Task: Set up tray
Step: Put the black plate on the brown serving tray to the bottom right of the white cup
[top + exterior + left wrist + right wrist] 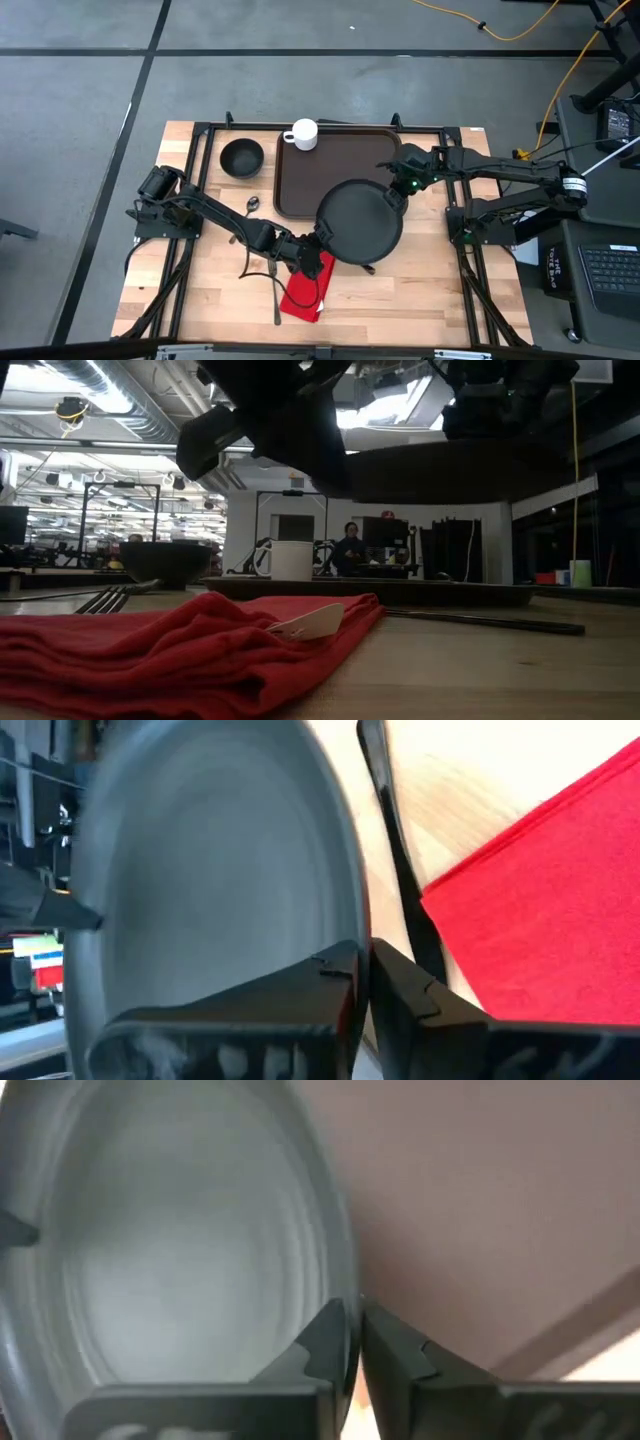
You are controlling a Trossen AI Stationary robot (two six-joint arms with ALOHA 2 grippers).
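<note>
Tray [300, 180]: large, dark brown, rectangular with rounded corners and a raised rim; it lies flat toward the far side of the worktop [420, 290], wider than the plate.
Plate [360, 222]: round, black, overlapping the tray's near right corner; in the low view it hangs clear above the worktop.
Left gripper [318, 243]: at the plate's edge on the side away from the tray, jaws pinching the rim between them.
Right gripper [398, 190]: at the plate's edge over the tray, jaws drawn close about the rim; a thin gap shows between the tips.
Cup [303, 134]: white, upright on the tray's far edge.
Bowl [241, 157]: black, just beside the tray's left side.
Napkin [308, 288]: red, folded, on the worktop near the tray's near side, under the left gripper.
</note>
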